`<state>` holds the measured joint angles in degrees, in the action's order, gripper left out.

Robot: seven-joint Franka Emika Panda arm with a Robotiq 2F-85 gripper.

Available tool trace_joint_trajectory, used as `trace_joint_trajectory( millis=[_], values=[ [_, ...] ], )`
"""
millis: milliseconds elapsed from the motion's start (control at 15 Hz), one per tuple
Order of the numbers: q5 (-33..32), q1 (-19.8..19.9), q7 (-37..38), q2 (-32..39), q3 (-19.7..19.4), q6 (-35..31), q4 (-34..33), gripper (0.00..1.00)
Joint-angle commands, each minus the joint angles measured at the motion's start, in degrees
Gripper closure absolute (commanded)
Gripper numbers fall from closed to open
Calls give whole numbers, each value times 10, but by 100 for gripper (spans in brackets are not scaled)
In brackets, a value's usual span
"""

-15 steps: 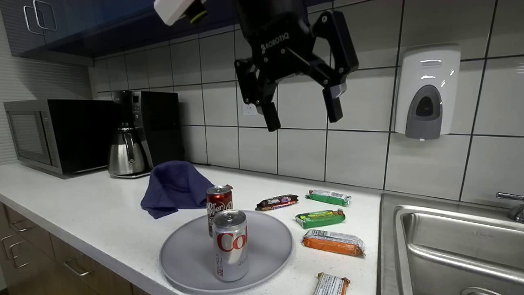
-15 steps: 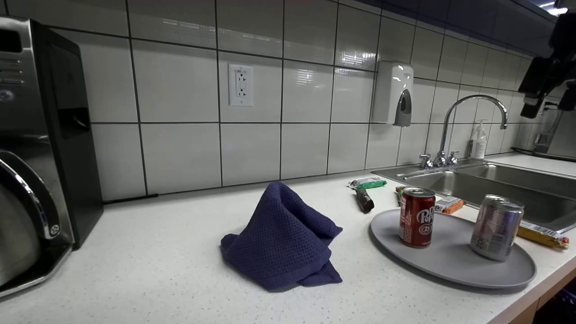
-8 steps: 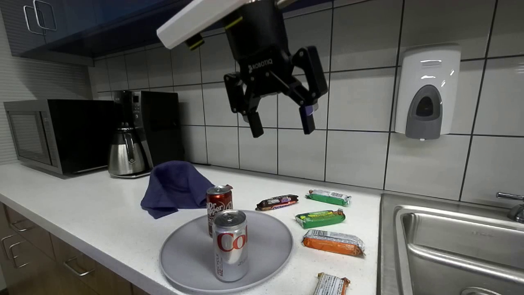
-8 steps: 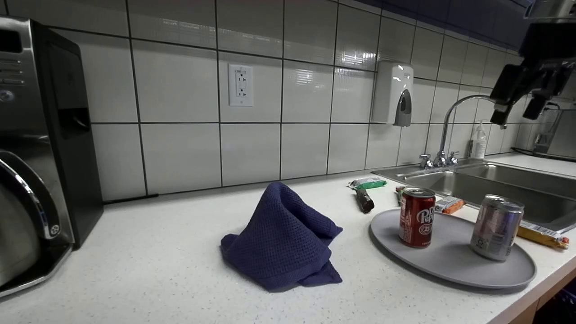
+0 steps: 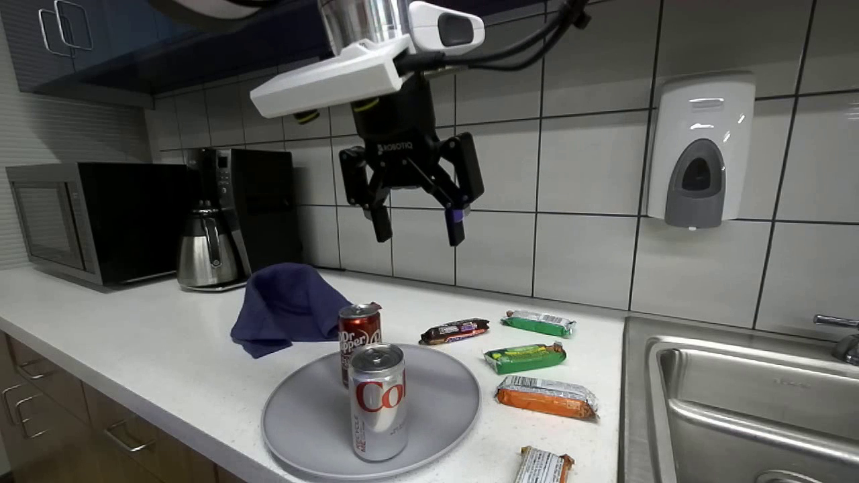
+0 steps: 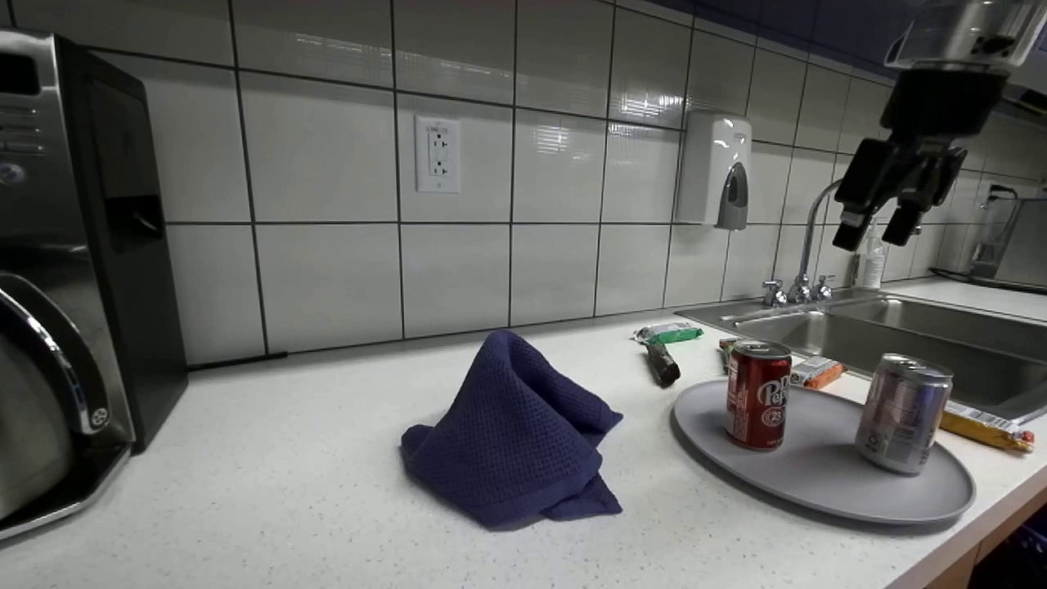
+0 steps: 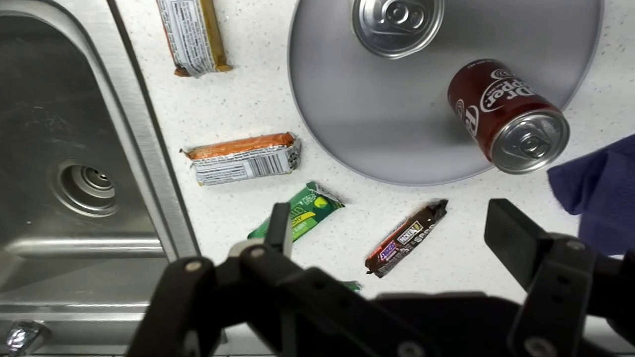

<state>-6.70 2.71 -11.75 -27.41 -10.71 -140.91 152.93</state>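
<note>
White bench [image 6: 311, 458] under everything. Steel sink [image 5: 637, 409] set into it; microwave [image 5: 134, 221] & coffee mkr [image 5: 268, 208] stand well away from sink. Round grey plate [image 5: 439, 412] betw. them, w/ blue towel [image 6: 515, 442] heaped nearby, not touching it. Claw [image 5: 420, 235] hangs above bench, ptg down, jaws spread wide: released, nothing in grip, touching nothing. On plate, both upright & apart: silver can [image 5: 378, 412], Dr Pepper can [image 6: 757, 401]. Betw. plate & sink, wrapped bars on bench: orange bar [image 7: 243, 156], gold bar [image 7: 193, 37], green bar [image 7: 310, 210], plus green-and-white bar [image 5: 540, 324] farther back.

Slimmest, brown Snickers bar [image 7: 408, 238], lies on bench just off plate's rim, aslant; wrist view shows it in the gap betw. the jaws, tho well below them. Prob. light, fairly firm w/ a bit of give; wrapper looks slick & crinkly, so moderate squeeze s/b enough, too hard may dent it. Best hold: mid-length, pads on the long sides, square to bar; avoid crimped ends, likely to fold or slip.
</note>
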Motion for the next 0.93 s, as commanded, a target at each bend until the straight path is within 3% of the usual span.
trace_joint_trajectory(
  millis=[0,867],
  values=[
    [20,-16,-31,18,8,-2,-14,0],
    [65,-86,-72,101,39,-6,-29,0]
  ],
)
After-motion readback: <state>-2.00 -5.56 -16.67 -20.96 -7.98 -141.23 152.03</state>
